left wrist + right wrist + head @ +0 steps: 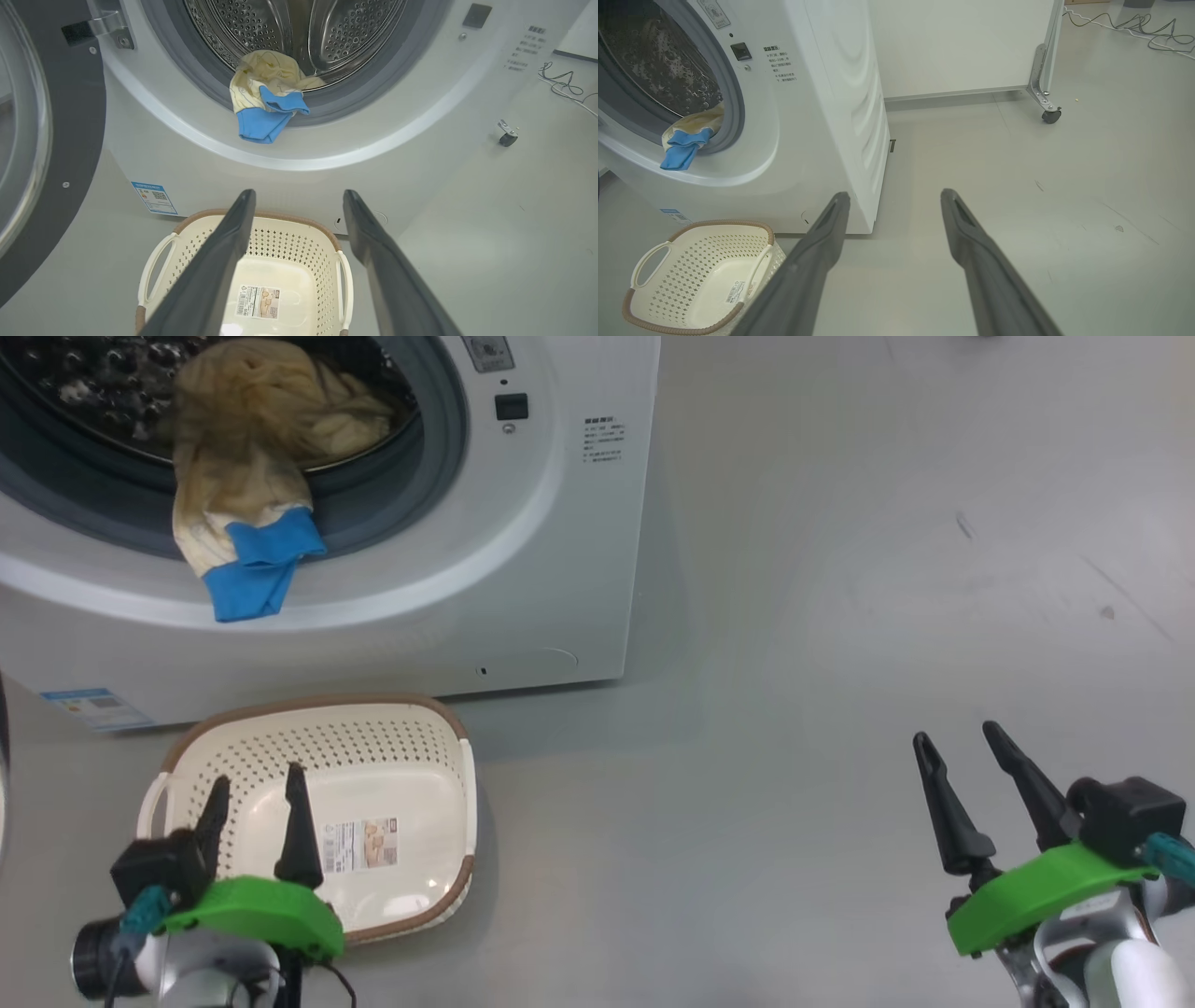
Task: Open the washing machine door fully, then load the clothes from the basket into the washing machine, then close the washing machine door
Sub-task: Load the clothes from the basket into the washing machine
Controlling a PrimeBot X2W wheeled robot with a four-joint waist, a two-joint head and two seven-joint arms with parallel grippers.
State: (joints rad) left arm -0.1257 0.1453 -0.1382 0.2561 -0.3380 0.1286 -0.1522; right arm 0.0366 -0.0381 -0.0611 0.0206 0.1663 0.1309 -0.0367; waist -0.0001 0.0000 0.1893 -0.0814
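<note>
We see the clothes [247,457] hanging out of the washing machine [523,569], the basket [392,747] just before it; left gripper [259,775] and right gripper [956,732] both released.

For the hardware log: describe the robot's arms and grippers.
The left gripper and right gripper match: two long, tapered dark fingers on a bright green mount, a black block with a teal plug, and a pale silver-white wrist. A black cable trails from the left.
</note>
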